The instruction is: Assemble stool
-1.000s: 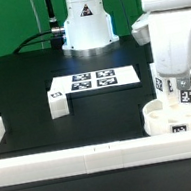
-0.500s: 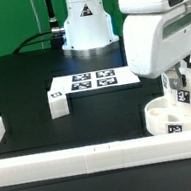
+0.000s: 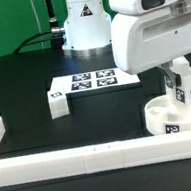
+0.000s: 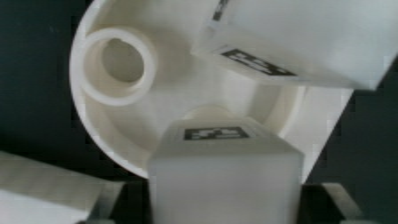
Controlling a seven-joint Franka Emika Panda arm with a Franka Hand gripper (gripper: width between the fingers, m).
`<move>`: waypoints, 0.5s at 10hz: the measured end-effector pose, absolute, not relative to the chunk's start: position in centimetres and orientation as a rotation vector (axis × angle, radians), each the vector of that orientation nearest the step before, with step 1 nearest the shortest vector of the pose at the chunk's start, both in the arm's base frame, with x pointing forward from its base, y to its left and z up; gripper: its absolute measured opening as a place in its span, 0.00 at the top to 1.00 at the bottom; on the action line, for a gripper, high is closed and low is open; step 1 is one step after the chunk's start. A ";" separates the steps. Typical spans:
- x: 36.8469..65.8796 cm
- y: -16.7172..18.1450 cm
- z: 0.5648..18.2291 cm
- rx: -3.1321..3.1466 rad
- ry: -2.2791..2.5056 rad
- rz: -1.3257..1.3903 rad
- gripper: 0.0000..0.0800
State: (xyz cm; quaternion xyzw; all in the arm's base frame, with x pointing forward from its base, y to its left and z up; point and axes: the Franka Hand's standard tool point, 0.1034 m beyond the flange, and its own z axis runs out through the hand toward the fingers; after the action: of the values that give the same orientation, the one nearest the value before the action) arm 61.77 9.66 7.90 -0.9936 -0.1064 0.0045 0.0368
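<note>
Centrally, the seat [image 3: 160, 119], a short white cylinder, lies on the black table [image 3: 20, 81] near its front edge, toward the exterior view's right. The wrist view shows an open round socket [image 4: 116, 66] in the seat's face. A tagged leg block [image 4: 221, 165] stands upright over that face, clamped on both sides by the gripper [image 4: 221, 200]. Whether its lower end is seated in a socket cannot be told. A second leg block [image 4: 270, 62] rises from the seat just beside it. The arm [image 3: 153, 27] reaches forward from its base at the back of the table, its bulky wrist poised above the seat and the hand pointing straight down. Well apart, a loose leg block [image 3: 56, 100] lies just beside the marker board [image 3: 93, 81]. A white border rail [image 3: 95, 162] runs along the table's front.
</note>
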 end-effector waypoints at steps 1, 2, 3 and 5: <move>61.8 9.7 7.9 -3.052 -0.182 0.019 0.58; 61.8 9.6 7.9 -3.039 -0.046 0.024 0.57; 61.8 9.5 7.9 -3.033 0.068 0.026 0.57; 62.0 9.7 7.9 -2.997 0.400 0.023 0.57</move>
State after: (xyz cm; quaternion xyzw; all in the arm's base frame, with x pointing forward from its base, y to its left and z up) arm 62.03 9.70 7.90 -0.9895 0.1320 0.0074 0.0589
